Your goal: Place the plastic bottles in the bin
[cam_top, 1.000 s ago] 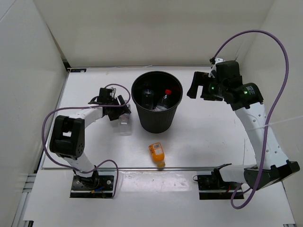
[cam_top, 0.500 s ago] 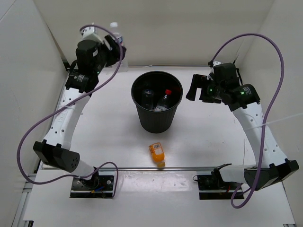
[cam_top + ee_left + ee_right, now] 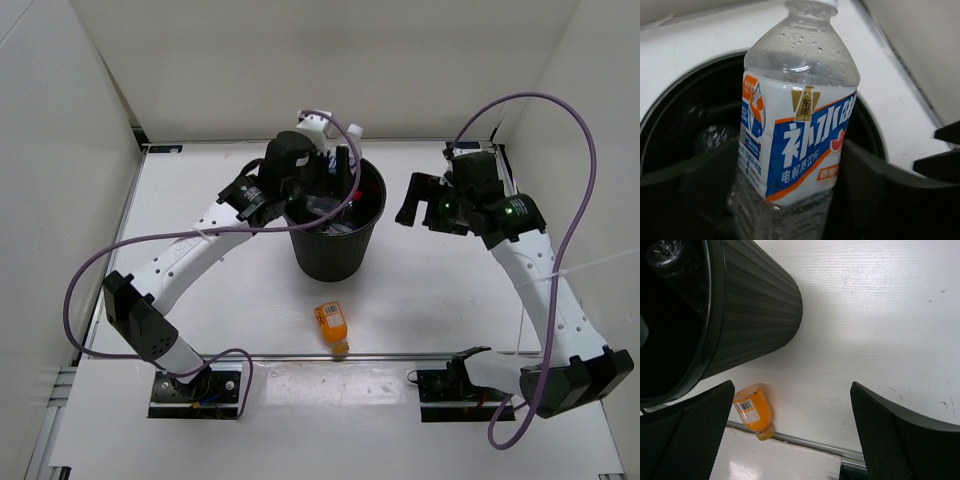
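Observation:
My left gripper (image 3: 340, 168) is opening around the clear bottle with the blue-white label (image 3: 799, 125) and releases it upright over the open mouth of the black bin (image 3: 330, 255). In the left wrist view the gripper (image 3: 790, 187) lets go of the bottle's lower half, with the bin (image 3: 687, 107) below it and a clear bottle (image 3: 707, 141) lying inside. The squat orange bottle (image 3: 332, 323) lies on the table in front of the bin and also shows in the right wrist view (image 3: 754, 410). My right gripper (image 3: 413, 200) is open and empty, right of the bin (image 3: 755, 310).
White walls close in the table at the back and both sides. A metal rail (image 3: 400, 356) runs along the near table edge just in front of the orange bottle. Purple cables loop off both arms.
My left arm lifted the blue-white bottle from the table left of the bin, swung up to the back left, and now releases it over the bin. The right arm barely moved.

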Available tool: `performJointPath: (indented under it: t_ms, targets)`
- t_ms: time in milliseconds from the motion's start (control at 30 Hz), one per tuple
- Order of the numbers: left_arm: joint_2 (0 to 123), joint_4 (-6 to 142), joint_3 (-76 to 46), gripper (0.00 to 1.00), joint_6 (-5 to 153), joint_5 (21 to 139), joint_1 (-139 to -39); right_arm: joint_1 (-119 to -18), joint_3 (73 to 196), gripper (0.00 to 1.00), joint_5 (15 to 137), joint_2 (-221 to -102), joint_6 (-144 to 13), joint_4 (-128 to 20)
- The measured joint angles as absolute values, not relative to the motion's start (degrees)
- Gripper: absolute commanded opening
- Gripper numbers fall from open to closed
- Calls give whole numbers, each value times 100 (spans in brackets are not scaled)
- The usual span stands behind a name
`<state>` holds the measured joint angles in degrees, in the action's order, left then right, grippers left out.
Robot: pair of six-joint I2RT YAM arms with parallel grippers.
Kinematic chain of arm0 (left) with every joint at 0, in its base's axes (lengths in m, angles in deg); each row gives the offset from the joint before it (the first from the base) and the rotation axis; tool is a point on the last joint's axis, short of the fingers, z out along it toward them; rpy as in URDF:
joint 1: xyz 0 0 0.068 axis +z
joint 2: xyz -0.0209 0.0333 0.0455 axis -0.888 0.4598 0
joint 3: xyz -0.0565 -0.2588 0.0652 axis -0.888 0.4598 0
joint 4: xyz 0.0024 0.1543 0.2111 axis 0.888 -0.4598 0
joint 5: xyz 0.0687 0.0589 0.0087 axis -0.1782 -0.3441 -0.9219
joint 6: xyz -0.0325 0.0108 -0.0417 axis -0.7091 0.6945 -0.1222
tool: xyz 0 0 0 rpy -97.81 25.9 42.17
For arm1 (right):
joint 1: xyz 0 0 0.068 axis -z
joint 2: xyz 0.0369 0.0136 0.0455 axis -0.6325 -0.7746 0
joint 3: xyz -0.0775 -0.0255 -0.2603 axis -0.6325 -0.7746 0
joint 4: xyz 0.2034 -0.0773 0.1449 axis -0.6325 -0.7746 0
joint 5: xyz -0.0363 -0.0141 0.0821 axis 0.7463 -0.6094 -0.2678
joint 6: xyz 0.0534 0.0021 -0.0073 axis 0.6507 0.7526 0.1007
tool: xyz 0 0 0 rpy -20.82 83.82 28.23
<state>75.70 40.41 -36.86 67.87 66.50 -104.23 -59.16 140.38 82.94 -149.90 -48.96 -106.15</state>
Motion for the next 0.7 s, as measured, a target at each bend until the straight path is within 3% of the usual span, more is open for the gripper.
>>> performJointPath:
  t_ms: [133, 367, 533, 700]
  targets:
    - [7369, 3837, -3454, 100, 6908, 6167, -10438, -5916, 13443, 100, 8189, -14540, -4815, -10434]
    - [6550, 3997, -4075, 100, 7251, 5043, -10395, -6187, 11990, 100, 7778, -13323, -4540, -9883]
    - [5295, 4124, -3360, 100, 7314, 4247, -9938, -7319, 10632, 100, 7442, -12805, -4301, -9169]
    - [4613, 3265, -2466, 100, 6908, 3780, -9142, -9105, 9540, 100, 8001, -12846, -4144, -8430]
